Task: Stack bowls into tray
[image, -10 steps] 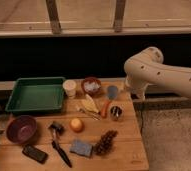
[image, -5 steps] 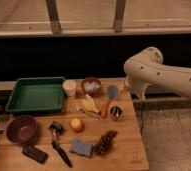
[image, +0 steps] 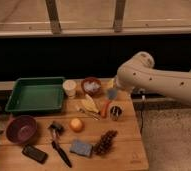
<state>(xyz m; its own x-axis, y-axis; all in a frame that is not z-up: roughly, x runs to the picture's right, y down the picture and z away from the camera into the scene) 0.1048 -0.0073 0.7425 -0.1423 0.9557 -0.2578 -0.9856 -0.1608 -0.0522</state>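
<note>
I see 2 bowls, both on the table [image: 124,150]: the big maroon bowl [image: 22,129] sits at the left edge, in front of the tray [image: 35,106]; the small reddish-brown bowl [image: 91,86] sits at the back edge, just right of 1 cream cup [image: 69,87]; the 1 green tray fills the back-left corner, with bare wood between it and the maroon bowl; the hand [image: 112,92] hangs high just right of the small bowl, part open, gripping nothing; 1 orange [image: 76,124] and 1 metal cup [image: 115,112] crowd the middle.
</note>
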